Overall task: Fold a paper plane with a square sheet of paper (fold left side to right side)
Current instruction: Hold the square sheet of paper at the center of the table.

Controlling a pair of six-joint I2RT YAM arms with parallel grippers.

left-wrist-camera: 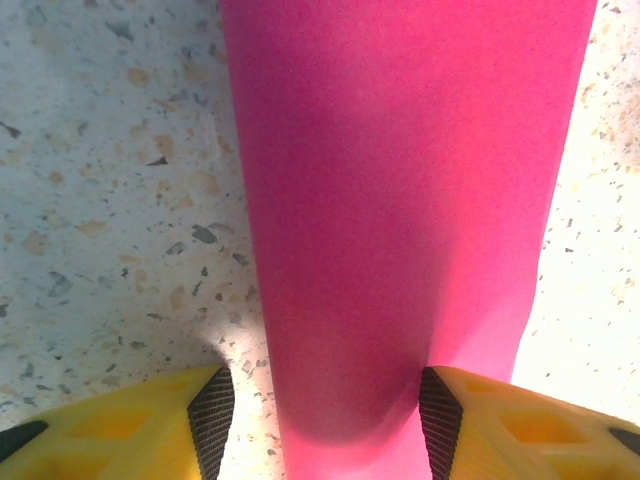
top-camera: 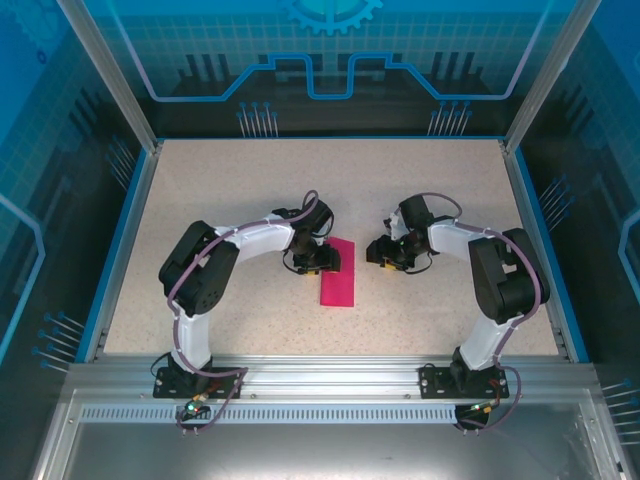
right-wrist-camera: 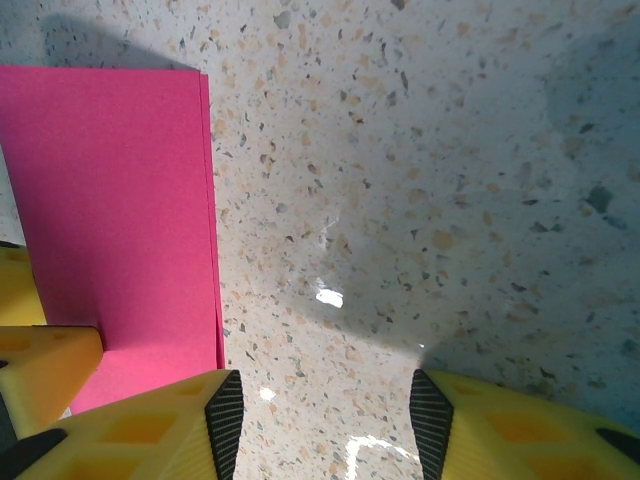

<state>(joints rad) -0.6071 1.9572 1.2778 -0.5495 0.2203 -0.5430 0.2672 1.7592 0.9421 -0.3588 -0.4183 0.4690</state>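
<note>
Top external, matte magenta paper (top-camera: 338,285) folded into narrow rectangle, speckled stone-look tabletop (top-camera: 250,190)

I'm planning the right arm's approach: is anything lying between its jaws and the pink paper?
Nothing visible does. Only bare speckled table lies between the open right jaws and the folded pink paper beside them.

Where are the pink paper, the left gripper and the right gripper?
pink paper (top-camera: 340,285): top external view, on its bare near half.
left gripper (left-wrist-camera: 326,415): left wrist view, midway between its fingertips.
right gripper (right-wrist-camera: 328,425): right wrist view, midway between its fingertips.
</note>
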